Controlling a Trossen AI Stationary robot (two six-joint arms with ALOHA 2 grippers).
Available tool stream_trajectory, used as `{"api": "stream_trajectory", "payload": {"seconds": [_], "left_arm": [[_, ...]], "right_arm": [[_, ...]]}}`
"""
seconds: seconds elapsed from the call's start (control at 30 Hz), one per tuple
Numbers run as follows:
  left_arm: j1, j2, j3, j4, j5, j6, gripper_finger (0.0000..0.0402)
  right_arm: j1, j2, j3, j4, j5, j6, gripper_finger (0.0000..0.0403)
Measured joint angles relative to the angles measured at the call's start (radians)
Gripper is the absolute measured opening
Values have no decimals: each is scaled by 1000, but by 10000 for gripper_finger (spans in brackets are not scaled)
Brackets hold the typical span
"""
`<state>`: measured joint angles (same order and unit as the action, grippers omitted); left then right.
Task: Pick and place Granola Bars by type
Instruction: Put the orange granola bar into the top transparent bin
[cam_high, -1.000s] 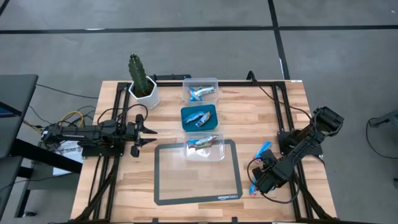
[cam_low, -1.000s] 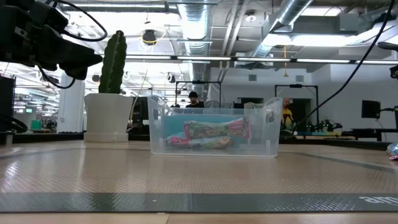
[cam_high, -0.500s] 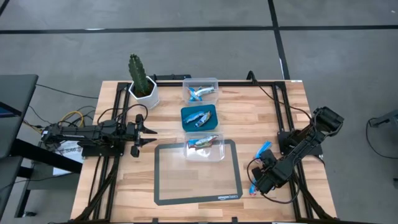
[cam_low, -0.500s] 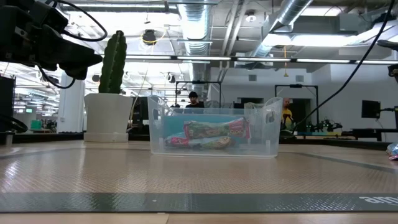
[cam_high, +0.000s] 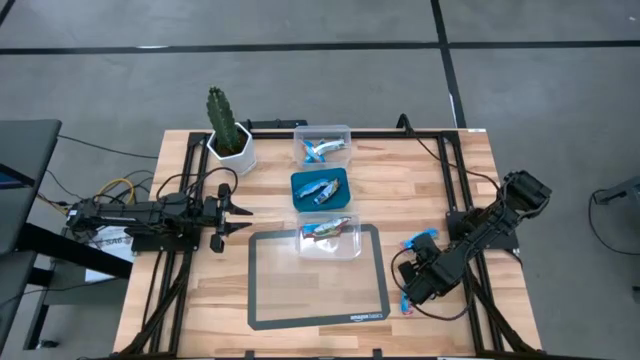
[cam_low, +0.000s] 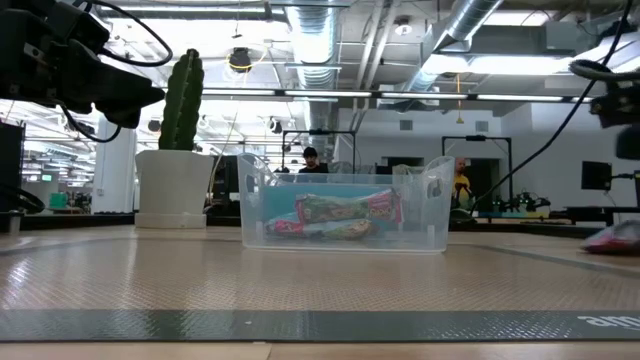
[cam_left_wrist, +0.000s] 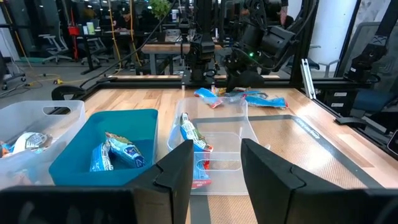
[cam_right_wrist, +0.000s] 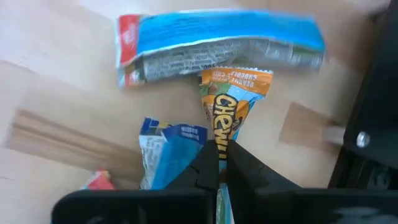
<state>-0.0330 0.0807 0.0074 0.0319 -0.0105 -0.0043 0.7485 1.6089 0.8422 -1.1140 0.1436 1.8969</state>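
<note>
Near the counter's (cam_high: 270, 290) right edge, an orange granola bar (cam_right_wrist: 229, 112) is pinched by the right gripper (cam_right_wrist: 219, 163), with blue bars (cam_right_wrist: 217, 38) lying beside it. The left gripper (cam_high: 243, 213) is held spread near the left edge. Wrapped bars are held in three containers (cam_high: 328, 237) lined from the far edge toward the middle.

I see an orange-wrapped Chewy bar (cam_right_wrist: 231, 102) pinched at one end, hanging over a long blue bar (cam_right_wrist: 217, 43) and a crumpled blue bar (cam_right_wrist: 166, 149) on the counter's right side. More bars sit sorted: blue ones (cam_high: 322, 149) far clear bin, blue (cam_high: 318, 190) teal bin, red-green (cam_high: 325, 231) near clear bin.
</note>
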Motion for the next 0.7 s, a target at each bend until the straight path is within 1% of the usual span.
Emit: {"api": "stream_trajectory", "payload": {"seconds": [0.13,0.33,0.47,0.7], "left_arm": [[0,0,0,0,0,5,128],[0,0,0,0,0,2,128],[0,0,0,0,0,1,128],[0,0,0,0,0,4,128]], "right_arm": [[-40,0,47,-64,71,-52,7],[-108,0,131,-141,220,-153,4],[-168,0,174,-147,308,-250,8],[-280,0,236,-145,430,-447,5]]}}
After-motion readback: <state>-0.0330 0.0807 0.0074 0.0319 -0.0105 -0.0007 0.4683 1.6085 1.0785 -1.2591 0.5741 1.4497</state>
